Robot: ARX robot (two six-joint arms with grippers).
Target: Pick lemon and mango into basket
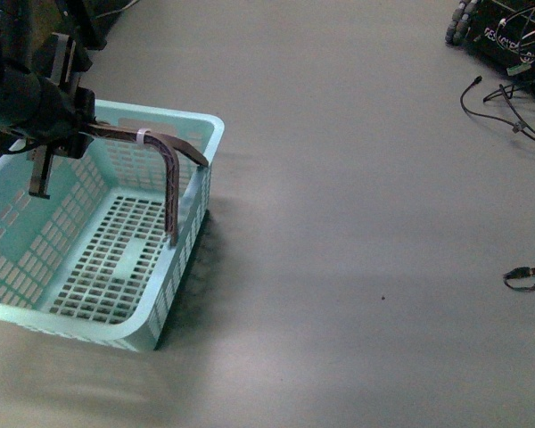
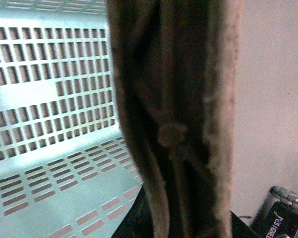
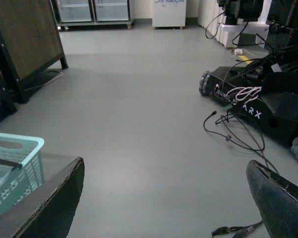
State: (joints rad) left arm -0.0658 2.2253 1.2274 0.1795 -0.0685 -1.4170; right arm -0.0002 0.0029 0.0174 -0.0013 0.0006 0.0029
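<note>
The light turquoise basket stands on the grey floor at the left, and nothing lies on its slotted floor. My left gripper is shut on the basket handle, a brown bar raised over the basket's far rim. Up close, that handle fills the middle of the left wrist view. My right gripper is open above bare floor, with its dark fingers far apart. A corner of the basket shows beside it. The lemon and the mango are out of view.
Another black wheeled robot base with loose cables sits at the far right. A small cable piece lies on the floor at right. A dark wooden panel stands farther back, with cabinets behind it.
</note>
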